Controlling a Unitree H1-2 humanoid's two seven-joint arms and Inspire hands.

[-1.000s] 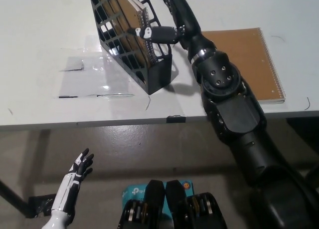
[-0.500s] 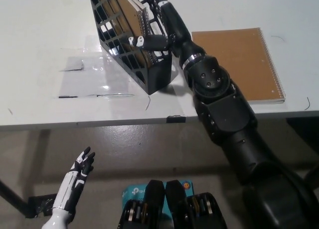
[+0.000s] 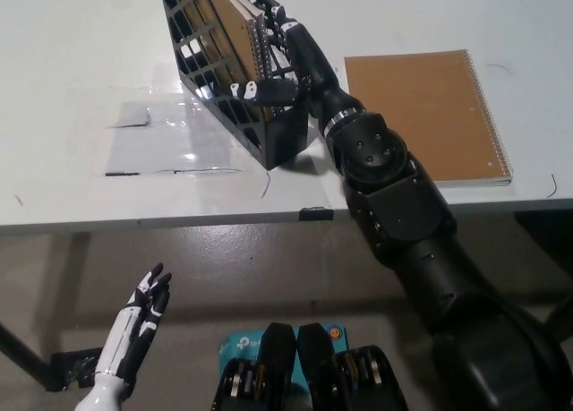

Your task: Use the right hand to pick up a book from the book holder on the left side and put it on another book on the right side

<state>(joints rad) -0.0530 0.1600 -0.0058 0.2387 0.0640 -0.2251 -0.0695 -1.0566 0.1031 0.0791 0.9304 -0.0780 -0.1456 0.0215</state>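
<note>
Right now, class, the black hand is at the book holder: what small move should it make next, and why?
Probably close the right hand on the spiral notebook standing in the black book holder. The fingers straddle the holder's open end by the notebook's wire binding, but no firm grip shows yet. The other notebook lies flat to the right, waiting. The left hand rests below the table.

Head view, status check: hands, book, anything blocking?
Right hand at the black holder, fingers around the spiral book; grip unconfirmed. Left hand open, below the table edge. Second book flat, uncovered.
</note>
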